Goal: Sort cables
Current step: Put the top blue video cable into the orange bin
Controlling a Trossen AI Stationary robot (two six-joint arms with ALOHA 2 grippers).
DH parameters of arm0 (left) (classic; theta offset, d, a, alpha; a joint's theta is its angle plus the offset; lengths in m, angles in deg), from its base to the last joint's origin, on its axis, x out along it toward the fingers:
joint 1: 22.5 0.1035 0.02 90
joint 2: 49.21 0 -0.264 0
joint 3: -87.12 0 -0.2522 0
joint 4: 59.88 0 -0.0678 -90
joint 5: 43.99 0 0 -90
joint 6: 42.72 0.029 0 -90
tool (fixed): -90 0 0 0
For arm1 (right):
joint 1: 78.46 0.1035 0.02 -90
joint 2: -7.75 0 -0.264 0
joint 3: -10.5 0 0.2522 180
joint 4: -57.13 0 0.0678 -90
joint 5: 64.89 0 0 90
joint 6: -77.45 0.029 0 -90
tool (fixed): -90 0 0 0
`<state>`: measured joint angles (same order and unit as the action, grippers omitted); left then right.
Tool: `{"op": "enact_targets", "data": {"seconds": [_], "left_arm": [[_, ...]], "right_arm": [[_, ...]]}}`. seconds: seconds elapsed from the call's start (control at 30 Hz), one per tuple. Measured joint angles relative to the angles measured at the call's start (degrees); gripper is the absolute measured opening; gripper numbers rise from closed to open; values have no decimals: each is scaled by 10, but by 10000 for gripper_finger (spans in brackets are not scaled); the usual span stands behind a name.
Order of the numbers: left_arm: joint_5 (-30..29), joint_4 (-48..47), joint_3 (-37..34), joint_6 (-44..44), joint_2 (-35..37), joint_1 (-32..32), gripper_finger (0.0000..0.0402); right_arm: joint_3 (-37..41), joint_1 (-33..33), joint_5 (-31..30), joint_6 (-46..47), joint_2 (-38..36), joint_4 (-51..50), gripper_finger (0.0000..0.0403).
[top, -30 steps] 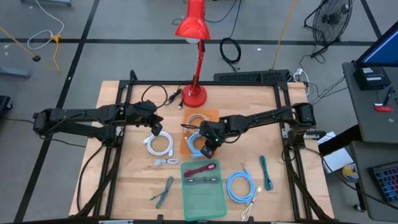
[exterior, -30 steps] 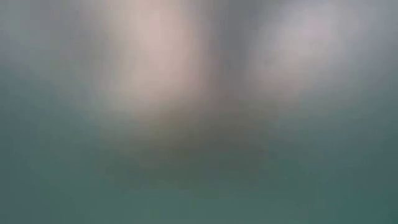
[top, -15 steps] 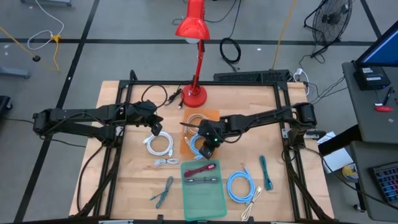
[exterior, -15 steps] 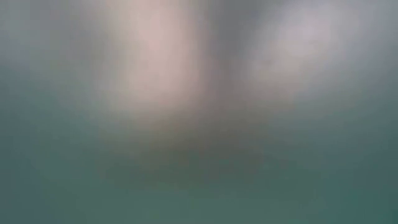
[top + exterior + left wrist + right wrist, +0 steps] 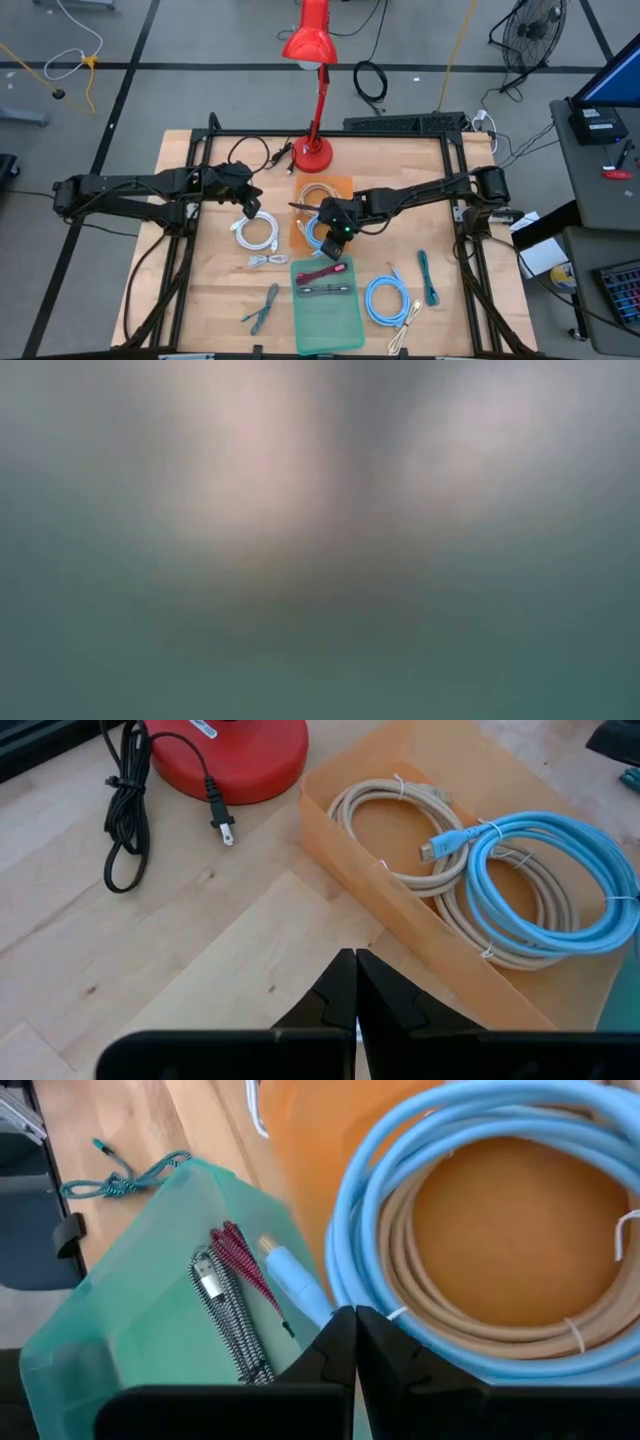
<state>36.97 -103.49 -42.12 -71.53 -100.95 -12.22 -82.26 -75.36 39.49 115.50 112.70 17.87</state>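
An orange tray [image 5: 298, 238] at the table's middle holds beige coils [image 5: 380, 795] and a light-blue coil [image 5: 530, 825]. My right gripper [image 5: 355, 1342] is shut just above that coil's [image 5: 400, 1170] edge, at the tray's near side [image 5: 333, 240]. My left gripper [image 5: 355, 988] is shut and empty above bare table left of the tray, just beyond a white coil [image 5: 257, 232]. On the near table lie another light-blue coil [image 5: 385, 298], a beige bundle [image 5: 405, 325], a green bundle [image 5: 428, 275], a grey-green bundle [image 5: 263, 308] and a small white bundle [image 5: 267, 260]. My right gripper's shut fingertips stand over the light-blue coil's edge [image 5: 330, 1270] near its plug; I cannot tell whether they touch it. Nothing shows between the fingers.
A green tray [image 5: 330, 320] near the front edge holds a red cable [image 5: 240, 1255] and a black-and-white striped one [image 5: 225, 1305]. The red lamp's base [image 5: 313, 153] and its black cord [image 5: 125, 810] are at the back. The low view is fully blurred.
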Motion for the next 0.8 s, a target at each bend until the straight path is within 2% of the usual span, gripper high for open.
{"op": "enact_targets", "data": {"seconds": [0.33,0.57,0.8], "left_arm": [[0,0,0,1,0,0,5],[0,-1,0,1,0,0,5],[0,-4,0,3,0,0,5]], "right_arm": [[0,0,-10,-6,9,5,0],[-1,-1,24,11,45,14,0],[-1,-1,2,1,44,3,0]]}}
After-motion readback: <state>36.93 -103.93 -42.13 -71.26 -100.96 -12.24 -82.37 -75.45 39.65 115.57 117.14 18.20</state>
